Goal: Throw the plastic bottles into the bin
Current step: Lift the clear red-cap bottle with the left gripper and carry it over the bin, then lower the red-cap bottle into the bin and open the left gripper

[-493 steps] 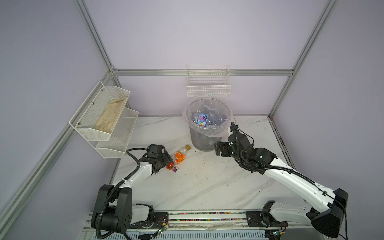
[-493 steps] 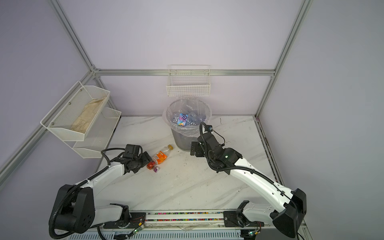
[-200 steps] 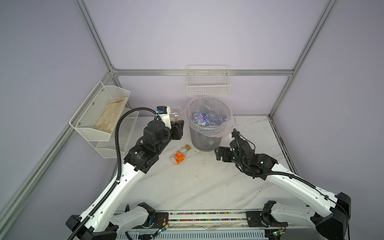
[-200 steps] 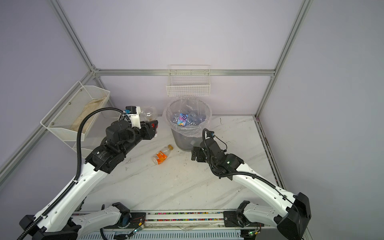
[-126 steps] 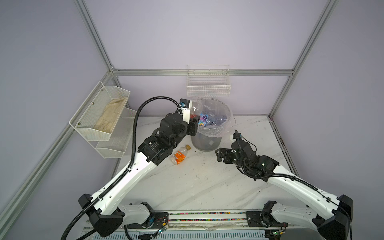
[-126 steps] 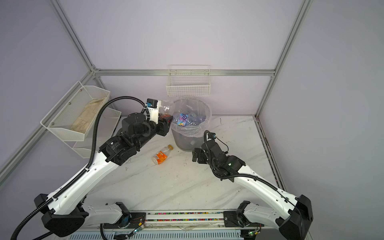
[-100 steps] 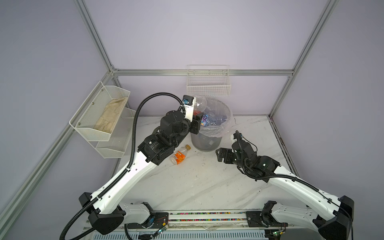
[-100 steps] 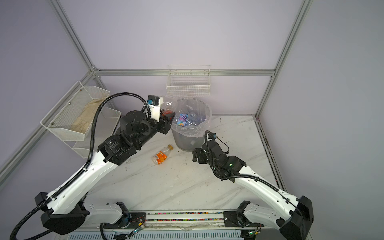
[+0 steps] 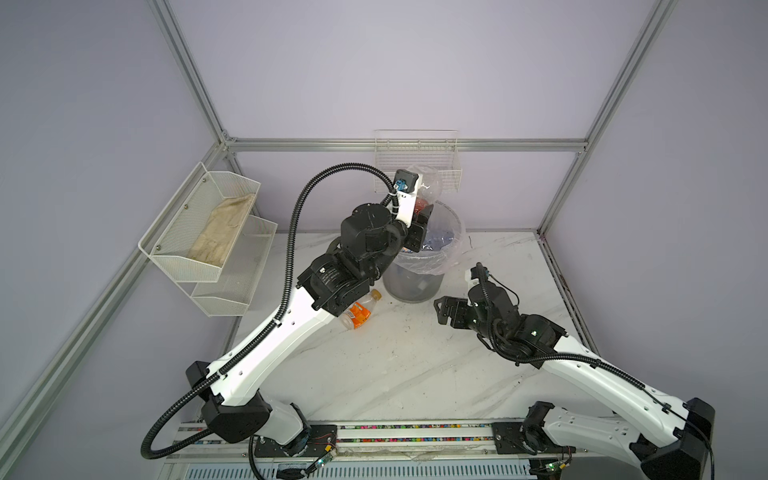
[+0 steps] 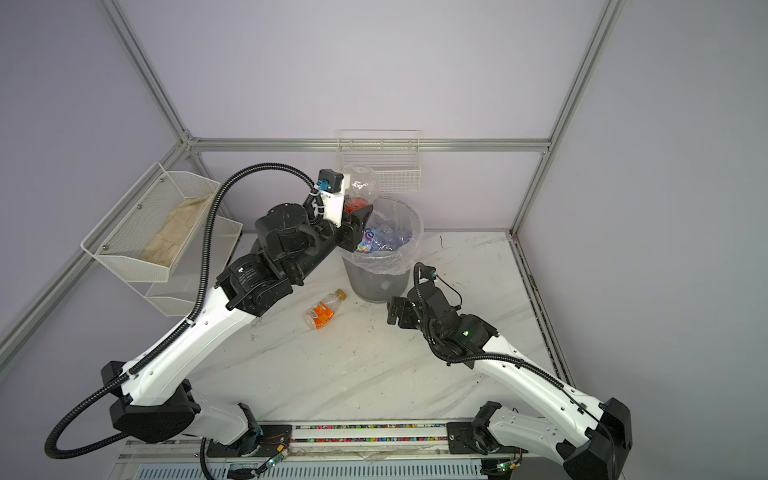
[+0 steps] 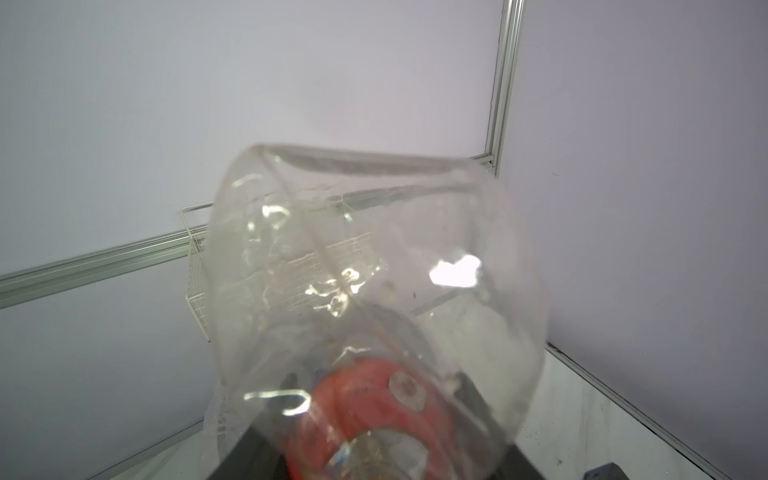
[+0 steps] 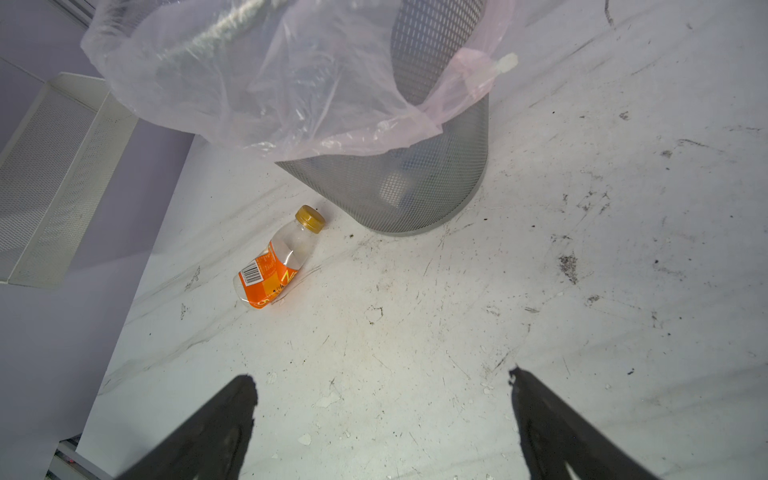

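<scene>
Looks like a robot lab: plain purple walls (image 9: 374,62), metal bars (image 9: 189,70) at upper left, robot arms (image 9: 291,332) below.

The bottle (image 12: 272,266) is orange-labelled (gold-capped), the bin (image 12: 415,187) grey mesh.

No whole word legible anywhere.

On the orange-label bottle (image 12: 270,266): a white barcode patch with black bars and a row of digits beneath, too small to read. Also large pale-yellow lettering across the creased orange, with only what looks like an "N" made out.

On the red-label bottle (image 11: 374,270), seen through its clear wall: a round white emblem on the red band, blurred and unreadable.

On a blue-label bottle (image 10: 368,240) inside the bin (image 10: 374,286): purple and pink print, too small to read.

On the black left-arm joint housing (image 9: 330,272): short lines of white print, illegible in both top views.
</scene>
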Controlling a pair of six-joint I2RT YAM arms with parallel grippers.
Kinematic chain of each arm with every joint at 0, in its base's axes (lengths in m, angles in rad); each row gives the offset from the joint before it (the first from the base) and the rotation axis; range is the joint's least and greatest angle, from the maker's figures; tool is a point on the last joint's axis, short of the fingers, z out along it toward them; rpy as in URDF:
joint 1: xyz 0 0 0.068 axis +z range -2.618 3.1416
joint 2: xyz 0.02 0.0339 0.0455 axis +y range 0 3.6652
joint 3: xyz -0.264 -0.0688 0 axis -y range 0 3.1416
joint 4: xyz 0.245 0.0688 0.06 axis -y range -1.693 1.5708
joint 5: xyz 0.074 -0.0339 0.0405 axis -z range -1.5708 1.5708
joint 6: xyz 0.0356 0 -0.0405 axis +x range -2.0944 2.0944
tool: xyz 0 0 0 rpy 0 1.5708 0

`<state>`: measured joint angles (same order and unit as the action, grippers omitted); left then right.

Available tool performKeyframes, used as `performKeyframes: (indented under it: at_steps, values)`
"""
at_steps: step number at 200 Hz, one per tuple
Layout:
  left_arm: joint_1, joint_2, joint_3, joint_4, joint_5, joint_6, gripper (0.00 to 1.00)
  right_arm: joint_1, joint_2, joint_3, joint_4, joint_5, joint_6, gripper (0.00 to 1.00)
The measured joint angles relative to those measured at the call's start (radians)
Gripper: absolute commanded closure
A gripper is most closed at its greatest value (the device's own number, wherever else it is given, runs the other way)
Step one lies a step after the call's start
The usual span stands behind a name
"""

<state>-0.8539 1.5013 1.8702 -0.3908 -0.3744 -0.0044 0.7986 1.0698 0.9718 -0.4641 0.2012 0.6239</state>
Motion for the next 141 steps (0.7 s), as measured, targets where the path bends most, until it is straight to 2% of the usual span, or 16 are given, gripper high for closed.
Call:
performKeyframes:
  at_steps: [58, 83, 87, 92, 100, 104, 121, 141]
  values:
    - [0.006, 0.148, 0.071, 0.0, 0.003, 0.0, 0.65, 0.0, -0.012, 0.0, -0.013, 0.003, 0.0, 0.03]
    - [0.051, 0.243, 0.162, -0.03, 0.048, -0.025, 0.64, 0.0, -0.018, 0.0, -0.021, 0.003, 0.0, 0.03]
    - [0.066, 0.269, 0.19, -0.044, 0.064, -0.037, 0.62, 0.0, -0.019, 0.0, -0.021, 0.003, 0.0, 0.02]
    - [0.08, 0.294, 0.219, -0.055, 0.075, -0.045, 0.52, 0.0, -0.019, 0.0, -0.023, 0.003, 0.0, 0.03]
    - [0.109, 0.349, 0.282, -0.09, 0.103, -0.064, 0.11, 0.0, -0.021, 0.0, -0.024, 0.003, 0.0, 0.02]
    - [0.126, 0.382, 0.324, -0.118, 0.113, -0.074, 0.01, 0.0, -0.022, 0.0, -0.026, 0.002, 0.0, 0.03]
    - [0.169, 0.5, 0.458, -0.214, 0.128, -0.109, 0.0, 0.0, -0.031, 0.0, -0.031, 0.003, 0.0, 0.03]
    - [0.19, 0.534, 0.46, -0.299, 0.126, -0.142, 0.0, 0.0, -0.047, 0.001, -0.045, 0.003, 0.0, 0.03]
